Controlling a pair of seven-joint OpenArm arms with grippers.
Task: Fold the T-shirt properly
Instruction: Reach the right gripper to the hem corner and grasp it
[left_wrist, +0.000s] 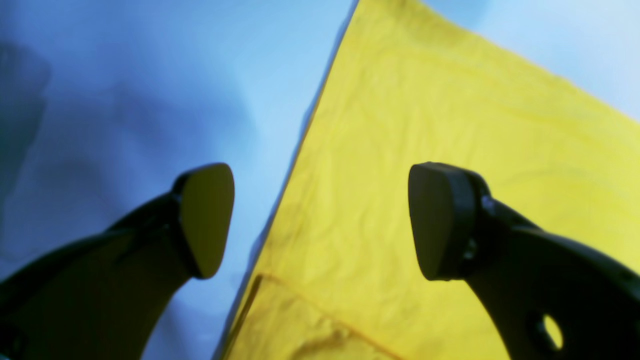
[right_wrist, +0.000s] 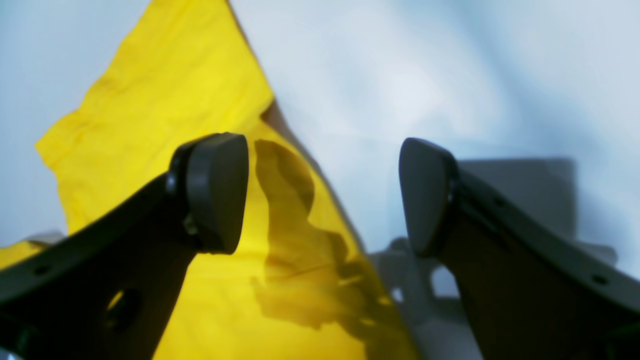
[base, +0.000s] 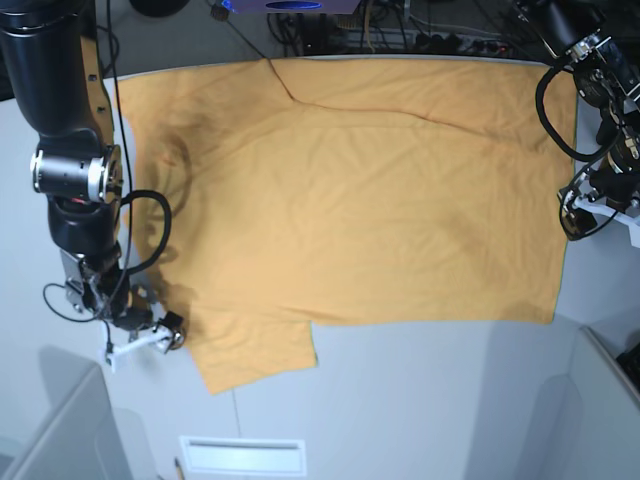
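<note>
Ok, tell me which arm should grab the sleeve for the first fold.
Right arm, probably. Its claw is open beside the near sleeve of the T-shirt, one finger over the fabric in its wrist view. The left claw, also open, sits at the hem edge, far from either sleeve.

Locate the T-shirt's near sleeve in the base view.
The sleeve lies flat at the T-shirt's lower left corner on the white table, just right of the right gripper.

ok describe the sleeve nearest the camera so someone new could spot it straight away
Start at the pale table, mostly covered by the spread-out yellow-orange T-shirt. Follow the shirt's near edge toward the base view's left side, where the right gripper hovers. The sleeve is the only flap jutting toward the camera past that straight edge.
</note>
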